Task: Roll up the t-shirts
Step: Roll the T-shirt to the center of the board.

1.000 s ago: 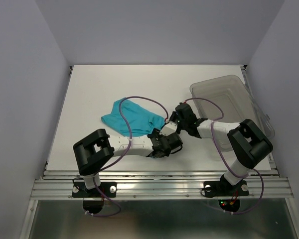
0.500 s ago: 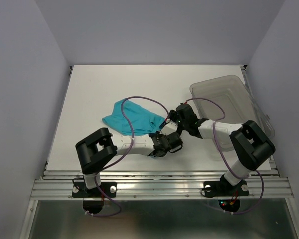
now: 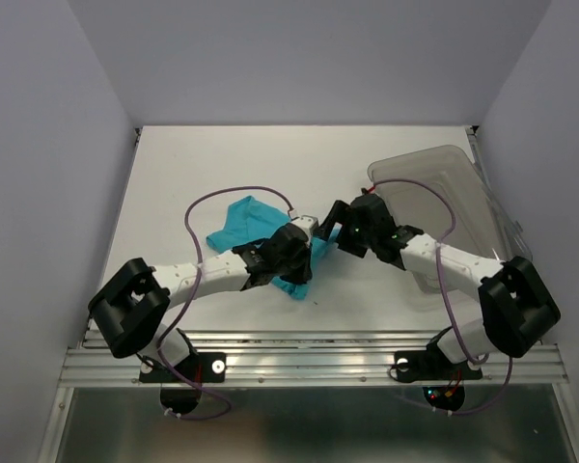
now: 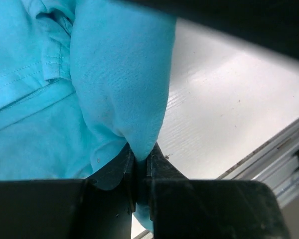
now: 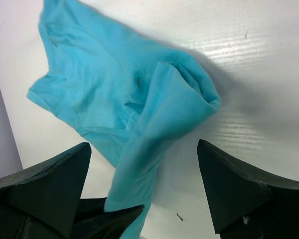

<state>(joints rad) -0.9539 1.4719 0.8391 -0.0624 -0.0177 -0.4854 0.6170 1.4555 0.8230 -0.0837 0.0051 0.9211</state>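
Observation:
The teal t-shirt (image 3: 236, 221) lies crumpled on the white table left of centre, one edge pulled up and toward the front. My left gripper (image 3: 293, 264) is shut on that raised fold; in the left wrist view the cloth (image 4: 119, 84) is pinched between the jaws of that gripper (image 4: 141, 158). My right gripper (image 3: 334, 231) hovers just right of the shirt, open, holding nothing. In the right wrist view its fingers (image 5: 55, 184) stand wide apart around the stretched fold of the t-shirt (image 5: 159, 114) without touching it.
A clear grey-tinted plastic bin (image 3: 446, 198) stands at the right, under and behind the right arm. The metal rail (image 3: 309, 362) runs along the table's near edge. Purple cables loop over both arms above the shirt.
My left gripper shut on the shirt's edge, then the arm swung left and lifted the fold. My right gripper opened, let the cloth go and rose slightly.

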